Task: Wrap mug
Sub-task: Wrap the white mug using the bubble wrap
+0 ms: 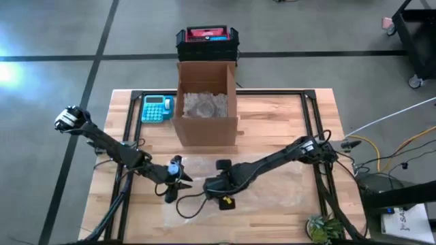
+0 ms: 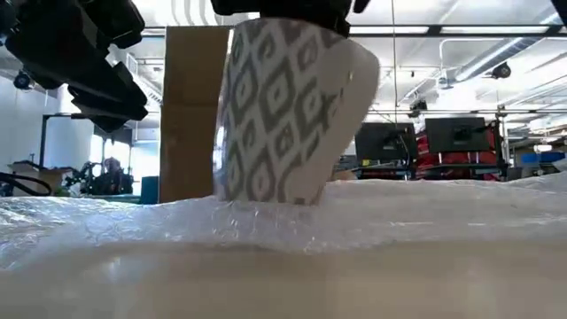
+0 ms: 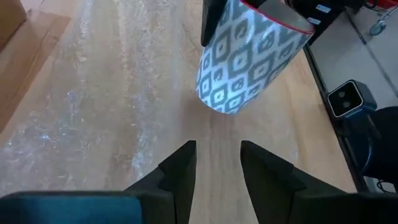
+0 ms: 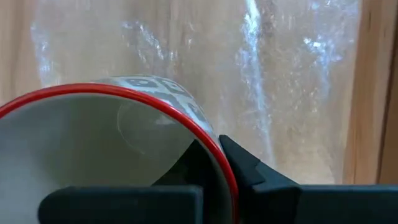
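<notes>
Two grippers: right gripper [image 4: 214, 165] is clamped on the rim of the mug [image 2: 288, 111]; left gripper [image 3: 217, 171] waits just beside it, fingers apart.
Mug: tilted, its base touching the bubble wrap [image 2: 283, 230] beneath the right gripper.
Risk: the tilted mug could tip or slide once released.
Cause: slick, springy wrap and a rim-only grip.
Box [image 1: 206, 102]: well beyond both grippers.

No readable text, label, brand, number or sign anywhere in these views.
</notes>
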### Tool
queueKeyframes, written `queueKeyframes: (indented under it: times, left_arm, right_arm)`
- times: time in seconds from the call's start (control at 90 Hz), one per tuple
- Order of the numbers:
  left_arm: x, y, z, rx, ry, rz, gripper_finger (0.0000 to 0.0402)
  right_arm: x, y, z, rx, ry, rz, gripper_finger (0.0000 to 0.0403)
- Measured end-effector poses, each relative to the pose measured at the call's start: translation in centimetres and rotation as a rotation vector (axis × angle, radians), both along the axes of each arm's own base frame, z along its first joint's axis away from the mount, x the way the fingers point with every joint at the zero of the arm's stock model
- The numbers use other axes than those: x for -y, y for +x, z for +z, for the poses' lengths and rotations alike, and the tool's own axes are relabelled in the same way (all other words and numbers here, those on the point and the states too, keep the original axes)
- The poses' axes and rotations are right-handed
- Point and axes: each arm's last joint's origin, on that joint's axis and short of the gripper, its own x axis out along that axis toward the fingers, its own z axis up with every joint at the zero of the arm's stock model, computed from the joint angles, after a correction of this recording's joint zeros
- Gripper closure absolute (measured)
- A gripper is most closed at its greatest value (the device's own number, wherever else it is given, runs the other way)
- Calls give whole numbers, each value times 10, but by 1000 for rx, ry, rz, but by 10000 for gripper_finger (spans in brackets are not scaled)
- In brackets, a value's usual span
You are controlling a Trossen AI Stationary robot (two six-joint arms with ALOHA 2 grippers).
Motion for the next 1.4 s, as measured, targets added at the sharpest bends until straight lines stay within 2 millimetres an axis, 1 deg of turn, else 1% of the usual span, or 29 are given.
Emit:
queueKeyframes:
  times: [0.111, 0.211, 0.3, 0.444, 0.633, 0.867, 0.956, 1.044, 1.1, 1.256, 1.333, 1.4]
  left_arm:
    - [0, 0, 0, 0, 0, 0, 288]
    - [0, 0, 0, 0, -1, 0, 288]
    - [0, 0, 1, 7, -5, 0, 288]
    - [1, 0, 1, 6, -9, -7, 288]
    - [1, 0, 1, 6, -10, -9, 288]
    - [2, 1, 3, 28, -23, -10, 288]
    - [2, 1, 3, 30, -25, -10, 288]
    - [2, 1, 3, 30, -25, -10, 288]
    - [2, 1, 3, 30, -25, -11, 288]
    - [2, 1, 3, 30, -25, -11, 288]
    - [2, 1, 3, 30, -25, -11, 288]
    - [2, 1, 3, 30, -25, -12, 288]
  right_arm:
    - [5, -6, 10, -58, -22, -39, 396]
    - [10, -10, 11, -93, -62, -51, 396]
    - [16, -11, 6, -122, -78, -63, 396]
    - [24, -9, -2, -113, -92, -83, 395]
    - [26, -11, -16, -133, -84, -87, 395]
    - [26, -9, -21, -103, -73, -102, 390]
    - [25, -7, -22, -86, -73, -100, 367]
    - [25, -6, -21, -89, -72, -99, 327]
    - [25, -6, -17, -94, -73, -96, 297]
    - [27, -16, 12, -198, -105, -120, 227]
    - [26, -27, 30, -239, -122, -151, 203]
    - [21, -41, 43, -259, -142, -162, 188]
